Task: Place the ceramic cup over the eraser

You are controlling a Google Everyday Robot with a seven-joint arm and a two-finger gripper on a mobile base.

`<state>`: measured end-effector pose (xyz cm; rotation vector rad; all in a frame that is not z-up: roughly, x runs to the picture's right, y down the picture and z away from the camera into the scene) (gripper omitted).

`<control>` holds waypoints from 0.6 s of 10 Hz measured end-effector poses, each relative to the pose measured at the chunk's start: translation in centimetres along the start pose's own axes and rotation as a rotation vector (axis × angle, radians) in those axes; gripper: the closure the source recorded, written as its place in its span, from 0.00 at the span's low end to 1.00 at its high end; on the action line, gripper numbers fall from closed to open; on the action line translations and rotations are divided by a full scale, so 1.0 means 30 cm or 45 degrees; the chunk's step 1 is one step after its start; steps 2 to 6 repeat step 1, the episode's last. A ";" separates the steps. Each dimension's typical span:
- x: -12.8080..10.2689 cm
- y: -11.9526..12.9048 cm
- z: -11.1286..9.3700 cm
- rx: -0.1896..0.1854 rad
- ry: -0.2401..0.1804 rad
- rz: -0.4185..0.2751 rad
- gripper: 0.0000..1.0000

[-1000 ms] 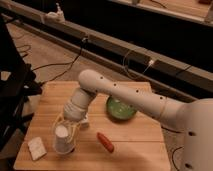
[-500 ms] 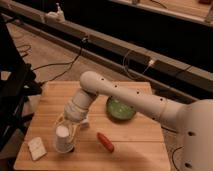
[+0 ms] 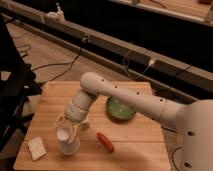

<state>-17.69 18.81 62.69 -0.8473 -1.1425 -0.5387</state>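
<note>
The ceramic cup (image 3: 67, 142), small and plain white, stands on the wooden table (image 3: 130, 150) near its front left. My gripper (image 3: 70, 127) comes down from the white arm (image 3: 125, 97) and sits right over the cup's top, reaching around its upper part. No black eraser shows anywhere on the table; it is hidden.
A green bowl (image 3: 120, 109) sits behind and to the right of the cup. An orange-red stick (image 3: 105, 141) lies just right of the cup. A white rectangular block (image 3: 36, 148) lies at the front left corner. Cables run over the floor beyond the table.
The gripper's fingers have opened wide; the gripper and cup sit marginally lower and to the right than a second ago.
</note>
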 end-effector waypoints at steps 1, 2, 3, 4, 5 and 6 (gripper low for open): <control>0.000 0.000 0.000 0.000 0.000 0.000 0.20; 0.000 0.000 0.000 0.000 0.000 0.000 0.20; 0.000 0.000 0.000 0.000 0.000 0.000 0.20; 0.000 0.000 0.000 0.000 0.000 0.000 0.20; 0.000 0.000 0.000 0.000 0.000 0.000 0.20; 0.000 0.000 0.000 0.000 0.000 0.000 0.20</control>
